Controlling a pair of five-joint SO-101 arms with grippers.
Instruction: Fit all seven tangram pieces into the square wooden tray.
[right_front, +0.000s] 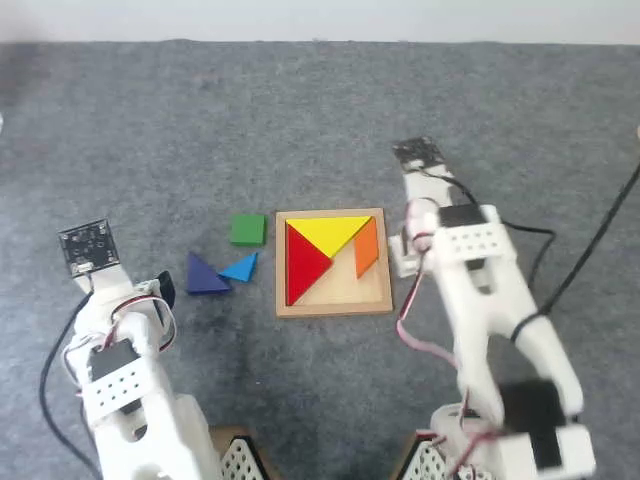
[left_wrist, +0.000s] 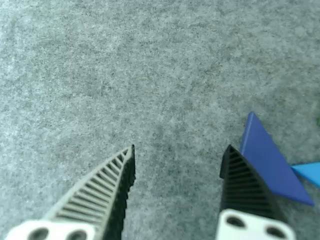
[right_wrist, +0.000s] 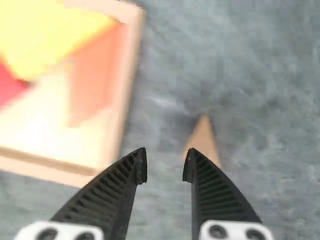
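The square wooden tray (right_front: 333, 303) lies mid-table and holds a yellow triangle (right_front: 326, 233), a red triangle (right_front: 303, 262) and an orange piece (right_front: 366, 246). To its left on the carpet lie a green square (right_front: 248, 229), a dark blue triangle (right_front: 205, 275) (left_wrist: 270, 160) and a light blue triangle (right_front: 240, 266) (left_wrist: 307, 172). My left gripper (right_front: 160, 290) (left_wrist: 180, 147) is open just left of the dark blue triangle, with nothing in it. My right gripper (right_front: 404, 262) (right_wrist: 166, 152) is open by a narrow gap beside the tray's (right_wrist: 125, 100) right edge. A small tan triangle (right_wrist: 202, 137) lies just past its fingertips.
Grey carpet covers the whole table. The right arm's body (right_front: 490, 300) stands over the carpet right of the tray. The left arm's body (right_front: 120, 370) is at the front left. Open carpet stretches behind the tray.
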